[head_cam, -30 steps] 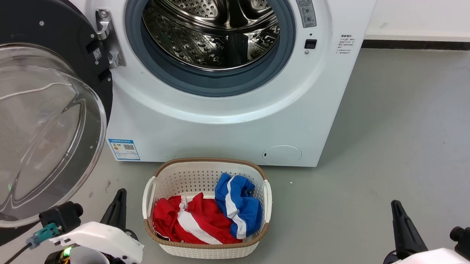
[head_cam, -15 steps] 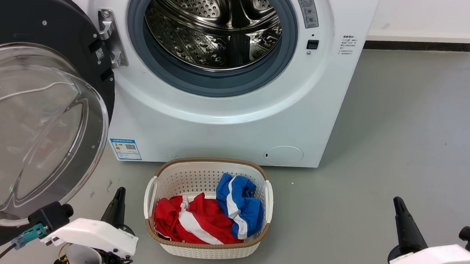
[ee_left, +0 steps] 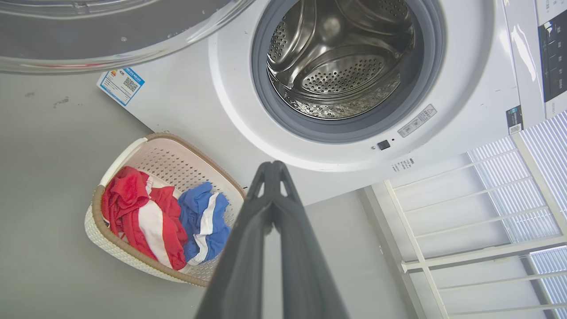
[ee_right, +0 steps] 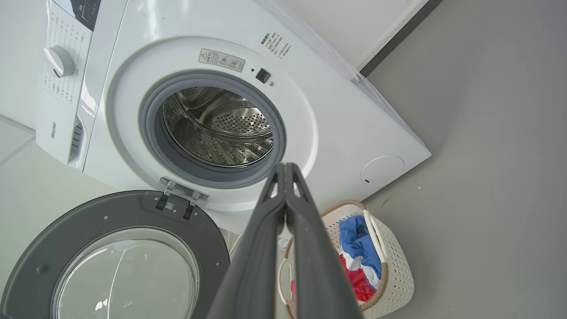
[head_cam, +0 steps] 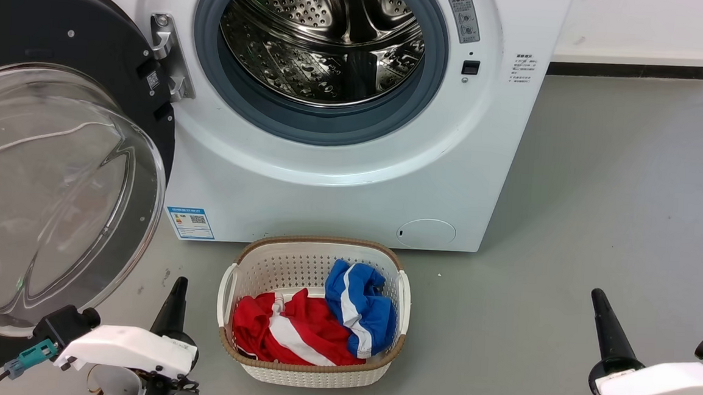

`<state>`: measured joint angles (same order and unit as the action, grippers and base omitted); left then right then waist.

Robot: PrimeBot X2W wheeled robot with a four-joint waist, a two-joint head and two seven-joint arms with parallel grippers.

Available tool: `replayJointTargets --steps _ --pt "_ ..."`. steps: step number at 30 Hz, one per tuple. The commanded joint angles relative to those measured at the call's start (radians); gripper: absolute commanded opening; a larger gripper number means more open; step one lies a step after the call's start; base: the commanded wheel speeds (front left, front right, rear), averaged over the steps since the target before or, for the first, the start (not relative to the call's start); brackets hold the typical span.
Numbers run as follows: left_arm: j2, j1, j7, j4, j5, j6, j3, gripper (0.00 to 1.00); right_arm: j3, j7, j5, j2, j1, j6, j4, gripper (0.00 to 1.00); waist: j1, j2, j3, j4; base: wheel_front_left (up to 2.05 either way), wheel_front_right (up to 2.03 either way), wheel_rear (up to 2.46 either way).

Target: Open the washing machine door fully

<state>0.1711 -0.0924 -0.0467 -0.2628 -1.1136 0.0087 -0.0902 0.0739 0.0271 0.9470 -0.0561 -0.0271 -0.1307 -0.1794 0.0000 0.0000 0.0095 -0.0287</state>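
As the door [head_cam: 45, 20] stands open, clothes [head_cam: 294, 334] lie in the basket [head_cam: 310, 375].

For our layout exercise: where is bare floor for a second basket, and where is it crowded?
Free: grey floor right of the laundry basket, up to the right pincer. Crowded: left, around the washing machine door and left pincer.

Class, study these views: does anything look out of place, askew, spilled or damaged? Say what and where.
Nothing much stands out. The washing machine door hangs wide open on its hinge. The laundry basket stands upright before the washing machine, its red and blue clothes all inside. Only small dark marks spot the floor nearby.
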Motion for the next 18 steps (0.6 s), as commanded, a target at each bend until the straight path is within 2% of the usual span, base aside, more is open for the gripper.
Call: replayJointTargets --steps 1,18 --pt "-0.004 -0.024 0.006 0.012 -0.022 -0.008 0.013 0.00 0.004 0.003 0.029 0.001 -0.030 0.000 0.005 0.00 0.0000 0.0000 0.000 0.001 0.00 0.00 0.00" --pt "-0.039 -0.024 0.053 0.015 -0.164 -0.048 0.071 0.00 0.015 0.028 0.218 0.003 -0.046 0.000 -0.016 0.00 0.0000 0.0000 -0.002 0.007 0.00 0.00 0.00"
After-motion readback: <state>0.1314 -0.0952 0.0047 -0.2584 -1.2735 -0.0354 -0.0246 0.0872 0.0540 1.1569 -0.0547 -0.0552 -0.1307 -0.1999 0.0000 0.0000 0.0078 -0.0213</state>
